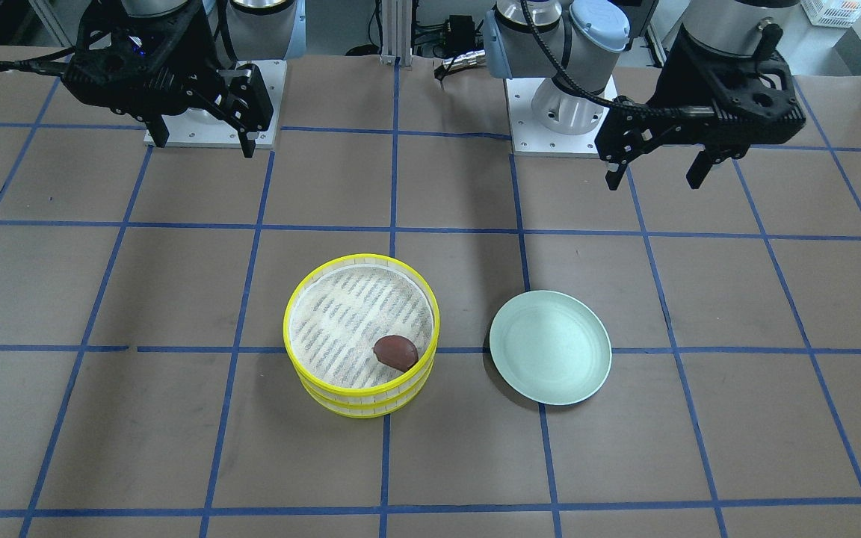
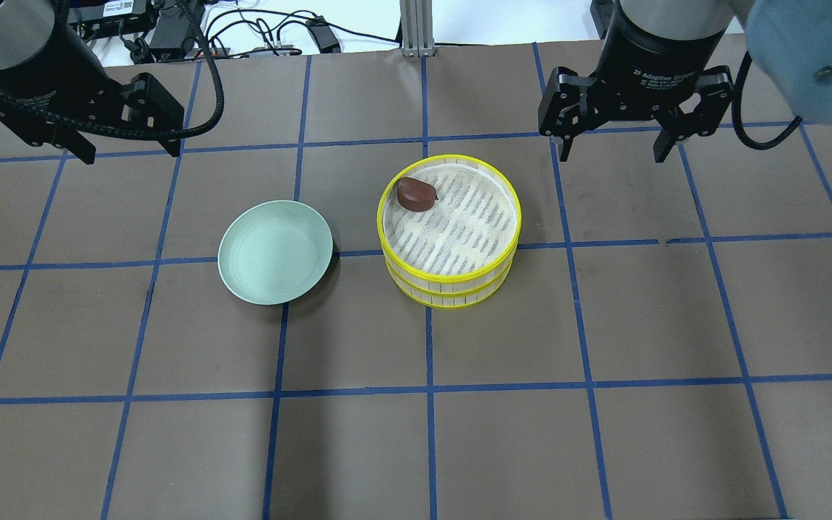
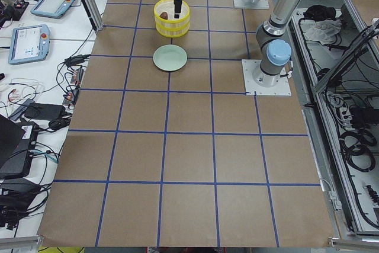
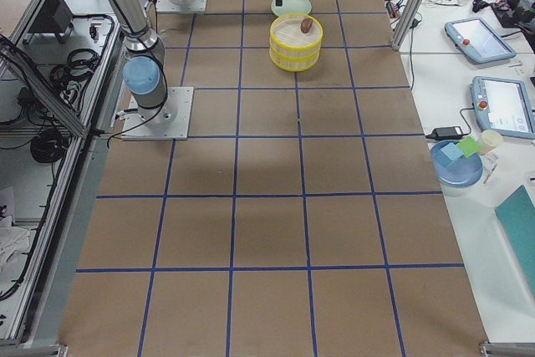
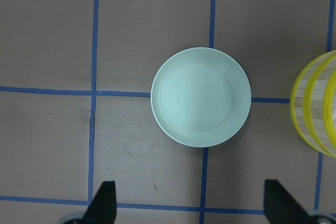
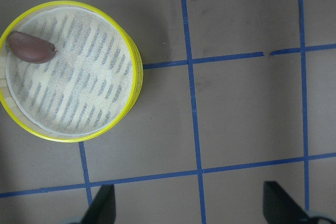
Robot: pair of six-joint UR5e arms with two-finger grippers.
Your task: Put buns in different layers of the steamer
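Observation:
Two yellow-rimmed steamer layers are stacked: the top layer (image 2: 451, 276) sits on the lower layer (image 2: 452, 302) mid-table. The dark reddish-brown bun (image 2: 416, 193) lies on the top layer's mesh floor by the rim; it also shows in the front view (image 1: 395, 352) and the right wrist view (image 6: 31, 48). The cream-white bun is hidden. My left gripper (image 2: 131, 152) is open and empty, raised above the table behind the plate. My right gripper (image 2: 611, 155) is open and empty, raised behind and to the right of the steamer.
An empty pale green plate (image 2: 275, 253) lies left of the steamer, also in the left wrist view (image 5: 200, 97). The arms' white base plates (image 1: 561, 142) stand at the robot's side. Tablets (image 3: 26, 42) and cables lie past the table's far edge.

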